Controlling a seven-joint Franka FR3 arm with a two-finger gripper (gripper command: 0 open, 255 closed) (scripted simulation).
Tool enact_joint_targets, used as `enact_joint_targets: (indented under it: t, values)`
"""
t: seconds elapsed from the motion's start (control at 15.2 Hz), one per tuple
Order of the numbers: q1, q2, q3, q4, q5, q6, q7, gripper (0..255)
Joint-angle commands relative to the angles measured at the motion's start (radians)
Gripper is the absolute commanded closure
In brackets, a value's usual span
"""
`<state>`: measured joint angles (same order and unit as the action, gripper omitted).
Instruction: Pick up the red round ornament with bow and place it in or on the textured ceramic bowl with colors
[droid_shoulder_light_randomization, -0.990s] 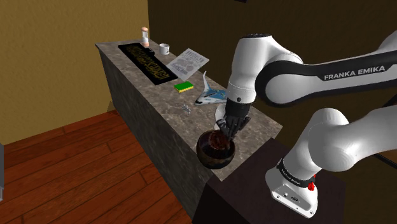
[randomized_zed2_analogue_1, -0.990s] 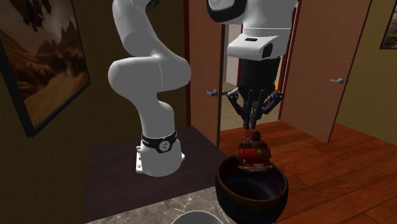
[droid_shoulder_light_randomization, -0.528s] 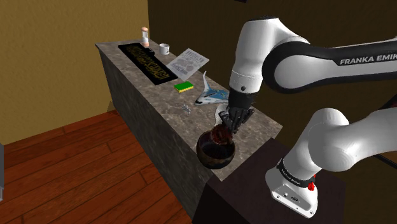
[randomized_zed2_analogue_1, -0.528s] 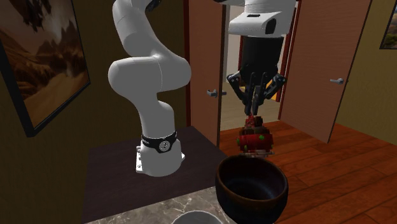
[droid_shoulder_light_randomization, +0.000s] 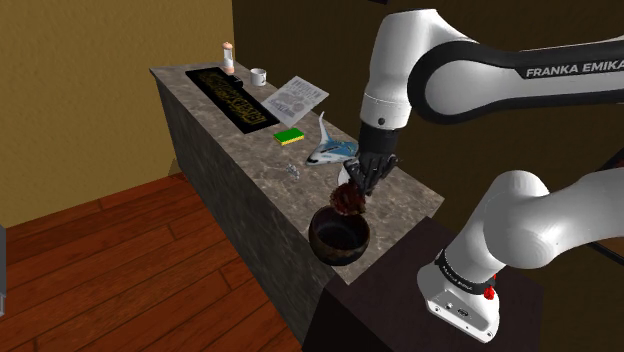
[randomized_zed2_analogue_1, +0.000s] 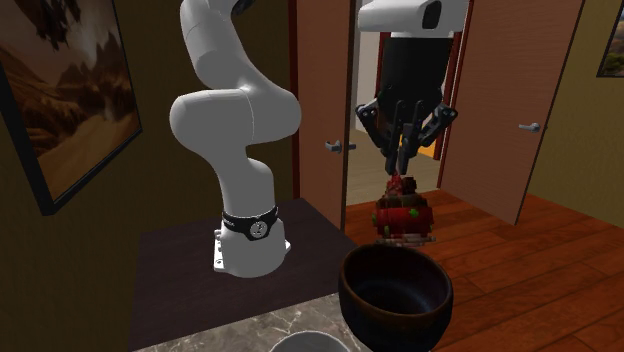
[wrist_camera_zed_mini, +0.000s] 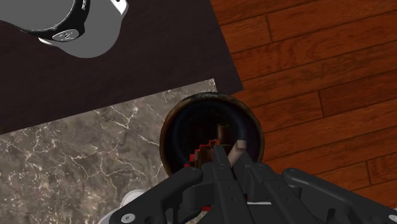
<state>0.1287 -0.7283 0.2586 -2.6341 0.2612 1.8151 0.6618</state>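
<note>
Room: a house interior with ochre walls, a wooden floor (droid_shoulder_light_randomization: 120, 260), and brown doors (randomized_zed2_analogue_1: 510, 100) behind the arm.
Surface: a long counter (droid_shoulder_light_randomization: 260, 150) with a marbled stone top. The dark stand (droid_shoulder_light_randomization: 400, 300) is just beside its near end.
Bowl: a dark round bowl (droid_shoulder_light_randomization: 338, 248) stands upright at the counter's corner next to the stand. Its inside looks dark.
Ornament: the red ornament (randomized_zed2_analogue_1: 403, 215) hangs in the air directly above the bowl. In the second exterior view a gap shows between it and the rim.
Gripper: the gripper (randomized_zed2_analogue_1: 402, 175) points straight down, and its fingers are clenched on the top part of the red ornament.
Wrist view: a part of the red ornament shows just in front of the fingers, with the bowl's opening behind it.
Other things: a green and yellow sponge (droid_shoulder_light_randomization: 290, 136), a paper sheet (droid_shoulder_light_randomization: 297, 96) and a white mug (droid_shoulder_light_randomization: 258, 76) lie further along the counter, well apart from the bowl.
</note>
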Motion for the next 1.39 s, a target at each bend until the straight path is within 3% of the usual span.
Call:
enact_joint_targets:
  t: [0.0,0.86,1.32]
  values:
    - [0.001,0.006,0.004,-0.021,0.004,0.027,-0.003,255]
    - [0.01,0.083,0.041,-0.152,0.039,0.235,-0.02,255]
    - [0.01,0.083,0.041,-0.152,0.039,0.235,-0.02,255]
